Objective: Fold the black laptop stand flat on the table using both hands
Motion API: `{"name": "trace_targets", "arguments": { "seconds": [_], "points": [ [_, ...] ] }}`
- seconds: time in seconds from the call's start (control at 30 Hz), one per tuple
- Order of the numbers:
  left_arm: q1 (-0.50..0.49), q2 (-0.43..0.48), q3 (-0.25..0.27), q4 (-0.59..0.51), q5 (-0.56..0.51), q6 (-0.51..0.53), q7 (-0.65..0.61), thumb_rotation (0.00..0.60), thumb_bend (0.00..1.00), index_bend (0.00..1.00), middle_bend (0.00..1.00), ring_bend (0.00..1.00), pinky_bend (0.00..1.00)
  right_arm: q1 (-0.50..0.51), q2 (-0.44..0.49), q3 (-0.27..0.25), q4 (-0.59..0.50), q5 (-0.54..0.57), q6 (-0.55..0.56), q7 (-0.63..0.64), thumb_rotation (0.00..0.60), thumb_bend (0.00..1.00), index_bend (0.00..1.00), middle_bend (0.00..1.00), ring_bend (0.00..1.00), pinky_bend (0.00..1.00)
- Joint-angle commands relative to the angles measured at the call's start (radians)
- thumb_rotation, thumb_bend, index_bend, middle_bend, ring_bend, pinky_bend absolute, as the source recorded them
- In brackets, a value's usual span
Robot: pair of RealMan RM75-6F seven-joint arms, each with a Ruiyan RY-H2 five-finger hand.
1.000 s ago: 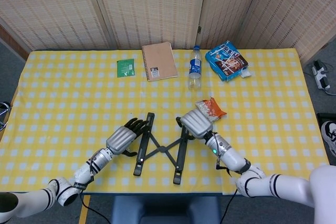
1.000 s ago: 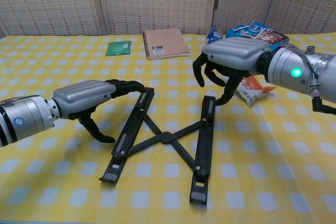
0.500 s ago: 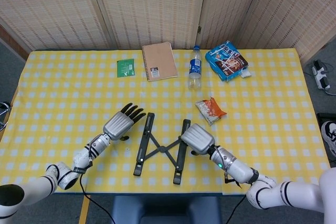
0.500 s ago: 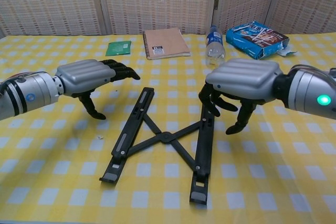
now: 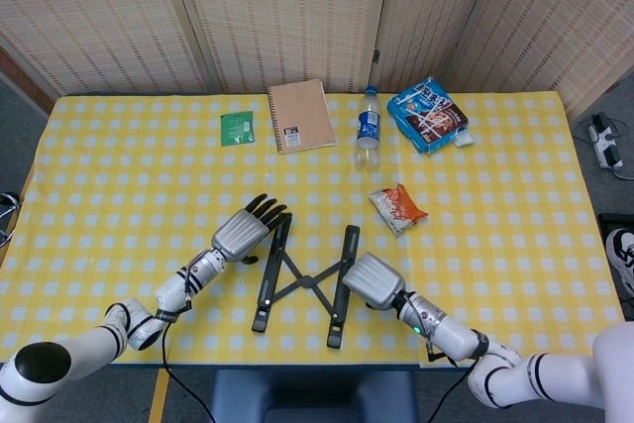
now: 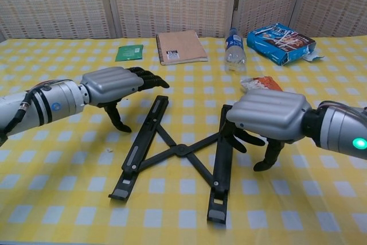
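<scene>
One black stand (image 6: 180, 150) lies spread between two empty hands: left hand (image 6: 112, 84) with fingers extended, right hand (image 6: 266, 116) with fingers curled, touching its right rail. Beyond them sit one notebook (image 5: 301, 116), one bottle (image 5: 368, 130), two snack bags, labels unreadable.

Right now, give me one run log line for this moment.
laptop stand: flat, legs spread | left hand: open beside left rail | right hand: fingers at right rail, grip unclear

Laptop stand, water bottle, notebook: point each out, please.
laptop stand (image 6: 182, 150), chest view, centre hinge.
water bottle (image 5: 368, 130), head view, blue label.
notebook (image 5: 301, 115), head view, cover middle.
</scene>
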Motion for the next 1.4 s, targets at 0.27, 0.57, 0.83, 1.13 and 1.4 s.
{"name": "trace_targets", "arguments": {
  "seconds": [0.27,0.57,0.83,1.13,1.4],
  "points": [
    [-0.022,-0.028,-0.011,0.031,-0.023,-0.020,-0.023,0.600,0.14,0.09,0.11,0.00,0.00,0.016,-0.072,0.012,0.076,-0.027,-0.017,0.011,0.600,0.16,0.65,0.82,0.88,0.90],
    [-0.028,-0.043,-0.008,0.057,-0.034,-0.022,-0.046,0.600,0.14,0.09,0.11,0.00,0.00,0.029,-0.131,0.026,0.135,-0.040,-0.027,0.041,0.600,0.16,0.65,0.82,0.88,0.90],
    [-0.031,-0.058,-0.005,0.074,-0.041,-0.027,-0.082,0.600,0.14,0.09,0.11,0.00,0.00,0.039,-0.150,0.036,0.143,-0.051,-0.027,0.039,0.600,0.16,0.66,0.83,0.89,0.90],
    [-0.033,-0.066,0.001,0.074,-0.042,-0.028,-0.122,0.600,0.14,0.09,0.11,0.00,0.00,0.050,-0.161,0.045,0.143,-0.046,-0.040,0.028,0.600,0.16,0.66,0.83,0.89,0.90],
    [-0.036,-0.063,0.004,0.048,-0.037,-0.015,-0.124,0.600,0.14,0.08,0.11,0.00,0.00,0.062,-0.183,0.055,0.160,-0.054,-0.040,0.032,0.600,0.16,0.66,0.83,0.89,0.90]
  ]
}}
